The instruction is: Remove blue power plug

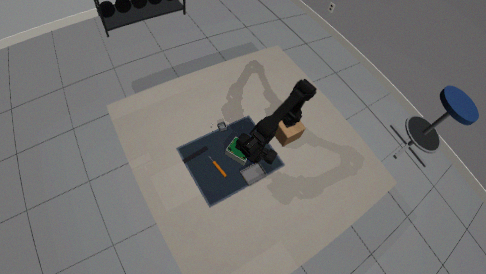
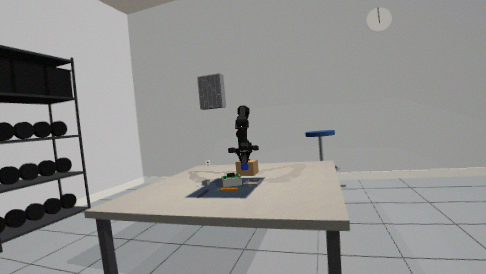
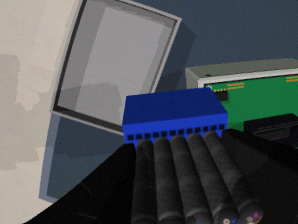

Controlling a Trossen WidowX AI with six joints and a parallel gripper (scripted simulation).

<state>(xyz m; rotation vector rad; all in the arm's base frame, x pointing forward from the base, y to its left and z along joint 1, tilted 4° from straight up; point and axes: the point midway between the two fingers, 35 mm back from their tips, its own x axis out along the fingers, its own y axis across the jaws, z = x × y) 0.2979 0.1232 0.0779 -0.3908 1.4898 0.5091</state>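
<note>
Left of the circuit board (image 1: 235,146) (image 2: 231,177) (image 3: 265,100) in the top view, a dark strip (image 1: 195,154) (image 2: 203,193) lies near the far-left edge of the blue mat (image 1: 200,185) (image 2: 215,194) (image 3: 230,35). Between that strip and the board, an orange-handled tool (image 1: 219,168) (image 2: 228,189) lies on the mat, with a band of bare mat separating it from the board's housing. Up and left of the board, a small grey part (image 1: 222,126) (image 2: 206,183) sits at the mat's upper border.

The gripper (image 1: 254,149) (image 2: 244,162) (image 3: 178,147) hangs over the board's right side in the top view, its jaws clamped on the blue plug (image 2: 244,167) (image 3: 175,112). The plug is out of the board and raised above the mat. In the wrist view its face shows 1 row of dark square holes, with 5 dark cables below; coloured marks on the cables are too blurred to read.

Below and right of the board, the grey tray (image 1: 253,174) (image 2: 251,183) (image 3: 117,55) is open-topped, its visible floor bare. A strip of mat separates it from the board; in the wrist view the plug overlaps the tray's lower-right corner. Farther right of the board stands a wooden block (image 1: 290,132) (image 2: 252,167), beyond the mat's edge.
</note>
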